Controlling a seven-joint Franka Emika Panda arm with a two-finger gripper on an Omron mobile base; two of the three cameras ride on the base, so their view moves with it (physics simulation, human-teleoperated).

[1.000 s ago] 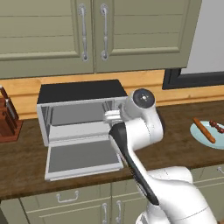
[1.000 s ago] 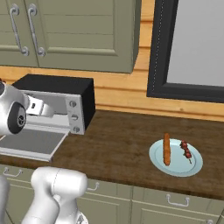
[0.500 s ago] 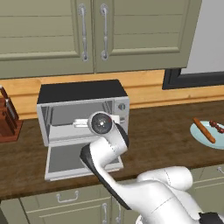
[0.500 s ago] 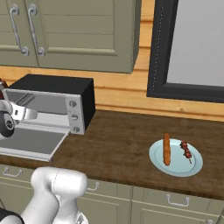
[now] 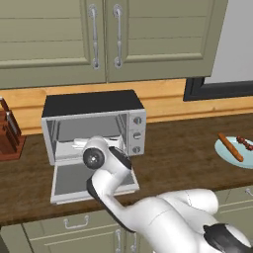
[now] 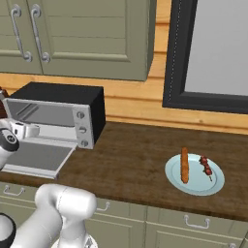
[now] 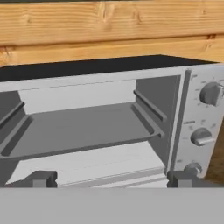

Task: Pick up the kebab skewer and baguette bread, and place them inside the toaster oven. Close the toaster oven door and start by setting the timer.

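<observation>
The toaster oven [image 5: 94, 123] stands silver-grey with a black top, and its door [image 5: 91, 179] lies dropped flat on the counter. My gripper [image 7: 111, 179] is open just in front of the cavity and points in at the bare rack [image 7: 83, 127]. Its fingertips [image 7: 41, 178] are wide apart with nothing between them. From the left base view the gripper [image 5: 79, 144] hovers over the open door. Far to the right the baguette bread [image 6: 184, 164] and the kebab skewer [image 6: 207, 165] lie side by side on a pale blue plate [image 6: 194, 185]. Three knobs [image 7: 212, 93] sit on the oven's right panel.
A brown knife block [image 5: 7, 134] stands left of the oven. Green wall cabinets [image 5: 104, 34] hang above it. A dark-framed window [image 6: 213, 53] is behind the plate. Bare wooden counter [image 6: 131, 160] lies between the oven and the plate.
My arm has swung left and down, from beside the oven's knob panel to in front of the open cavity above the door. The food and the oven have not moved.
</observation>
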